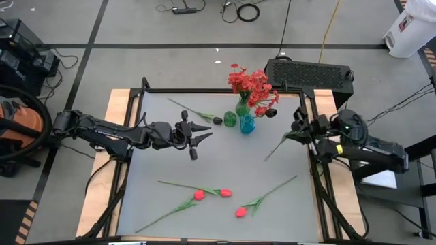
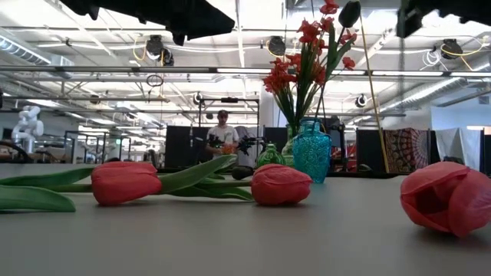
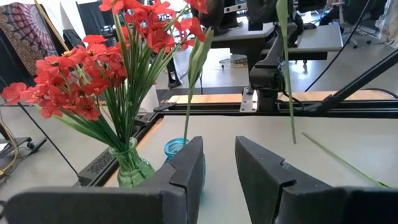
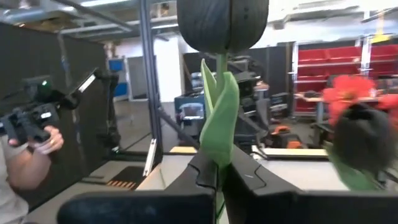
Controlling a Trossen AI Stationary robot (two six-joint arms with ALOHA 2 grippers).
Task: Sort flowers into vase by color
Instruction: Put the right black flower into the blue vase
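My right gripper (image 1: 298, 131) stands at the table's right edge, shut on a dark tulip whose bud (image 4: 222, 25) rises above the fingers. My left gripper (image 1: 203, 133) hovers open and level left of the vases, with nothing between its fingers (image 3: 186, 165). A green vase (image 1: 241, 109) holds red blossoms (image 1: 249, 83). The blue vase (image 1: 247, 124) beside it holds one dark bud (image 1: 274, 111). Another dark-budded flower (image 1: 217, 120) lies on the table at the far side. Three red tulips (image 1: 199, 194) (image 1: 225, 193) (image 1: 240, 212) lie near the front. My right gripper pinches the dark tulip's stem and leaf (image 4: 219, 146) between its two fingers, some way below the bud. The fingers come level from the table's right side and lie across the stem. The flower stands upright, and its lower stem (image 1: 279, 146) hangs slanting below the gripper.
A small round green vase (image 1: 229, 120) stands left of the blue one. A black box (image 1: 310, 73) sits behind the table's far right corner. A person (image 4: 25, 155) stands beyond the table holding a dark device. Bare tabletop lies between the vases and the front tulips.
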